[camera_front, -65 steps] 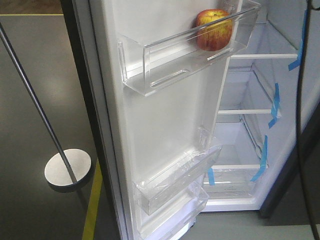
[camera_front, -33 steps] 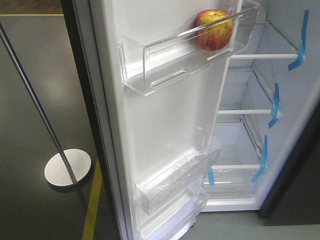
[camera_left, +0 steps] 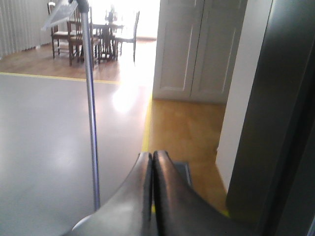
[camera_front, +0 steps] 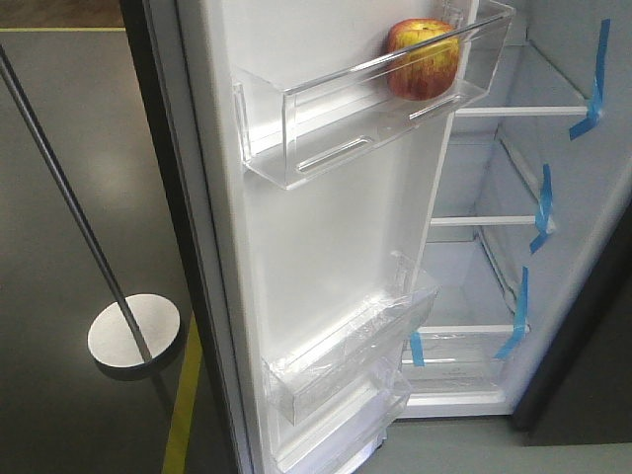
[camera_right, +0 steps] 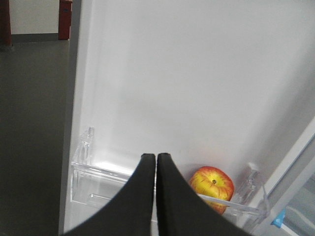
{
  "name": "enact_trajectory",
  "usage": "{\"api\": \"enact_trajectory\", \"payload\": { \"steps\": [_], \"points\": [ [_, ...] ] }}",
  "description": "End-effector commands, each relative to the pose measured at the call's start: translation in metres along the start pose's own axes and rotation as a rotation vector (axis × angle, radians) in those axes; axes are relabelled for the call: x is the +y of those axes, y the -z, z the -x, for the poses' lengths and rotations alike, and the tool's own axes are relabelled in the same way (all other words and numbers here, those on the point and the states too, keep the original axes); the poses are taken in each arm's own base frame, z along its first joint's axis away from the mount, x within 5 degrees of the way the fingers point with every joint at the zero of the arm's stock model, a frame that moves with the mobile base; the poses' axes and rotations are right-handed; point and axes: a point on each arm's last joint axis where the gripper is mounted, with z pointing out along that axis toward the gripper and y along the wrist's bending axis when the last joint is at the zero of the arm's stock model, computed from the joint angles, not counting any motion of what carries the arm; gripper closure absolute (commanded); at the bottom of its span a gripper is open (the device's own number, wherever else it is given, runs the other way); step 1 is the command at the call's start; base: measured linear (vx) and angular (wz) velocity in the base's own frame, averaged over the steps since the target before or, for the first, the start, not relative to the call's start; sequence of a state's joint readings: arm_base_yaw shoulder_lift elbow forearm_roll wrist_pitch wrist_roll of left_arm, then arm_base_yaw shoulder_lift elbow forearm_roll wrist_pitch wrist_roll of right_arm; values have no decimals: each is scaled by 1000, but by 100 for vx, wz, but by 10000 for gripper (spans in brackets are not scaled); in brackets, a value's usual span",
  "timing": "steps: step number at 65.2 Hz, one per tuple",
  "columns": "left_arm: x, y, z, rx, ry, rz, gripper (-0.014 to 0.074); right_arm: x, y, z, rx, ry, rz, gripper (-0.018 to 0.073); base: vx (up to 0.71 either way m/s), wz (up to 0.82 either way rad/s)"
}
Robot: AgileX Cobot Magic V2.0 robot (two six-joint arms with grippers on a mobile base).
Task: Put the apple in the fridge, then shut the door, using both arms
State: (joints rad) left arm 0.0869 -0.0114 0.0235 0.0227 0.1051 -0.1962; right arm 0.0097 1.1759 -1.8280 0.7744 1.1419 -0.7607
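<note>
I see the apple (camera_front: 423, 59) sitting in the upper clear bin (camera_front: 296, 128) on the open door (camera_front: 326, 247) of the fridge (camera_front: 573, 197), at the end nearest the shelves, while my left gripper (camera_left: 152, 156) and right gripper (camera_right: 156, 157) both have fingertips pressed together, holding nothing.

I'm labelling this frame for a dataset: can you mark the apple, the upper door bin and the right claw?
apple (camera_right: 211, 181): right wrist view, its top near the stem dimple.
upper door bin (camera_front: 336, 114): front view, bare clear front wall.
right claw (camera_right: 156, 157): right wrist view, between its shut fingertips.
</note>
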Motion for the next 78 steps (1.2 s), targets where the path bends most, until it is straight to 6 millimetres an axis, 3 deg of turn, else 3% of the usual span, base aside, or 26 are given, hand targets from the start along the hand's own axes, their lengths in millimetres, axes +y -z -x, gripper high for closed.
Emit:
{"api": "enact_trajectory", "payload": {
  "steps": [1, 9, 22, 27, 37, 51, 59, 78],
  "points": [
    [-4, 3, 19, -170, 70, -45, 603, 4, 4, -5, -93, -71, -40, 563, 0, 0],
    [-4, 4, 23, -211, 83, -52, 603, 21, 11, -39, -127, -127, -80, 563, 0, 0],
    [-4, 5, 25, -232, 114, -58, 603, 55, 28, -114, -121, -209, -173, 563, 0, 0],
    [-4, 5, 27, -235, 216, -68, 603, 67, 33, -135, -107, -224, -178, 563, 0, 0],
    [-3, 6, 30, -262, 601, -105, 603, 88, 43, -170, -104, -254, -187, 563, 0, 0],
    [1, 7, 36, -307, 1056, -153, 603, 104, 53, -185, -126, -285, -180, 562, 0, 0],
    [1, 14, 56, -394, 1271, -238, 603, 104, 55, -183, -156, -303, -180, 562, 0, 0],
    [-18, 47, 142, -583, 1094, -421, 603, 98, 57, -175, -254, -350, -232, 562, 0, 0]
  ]
}}
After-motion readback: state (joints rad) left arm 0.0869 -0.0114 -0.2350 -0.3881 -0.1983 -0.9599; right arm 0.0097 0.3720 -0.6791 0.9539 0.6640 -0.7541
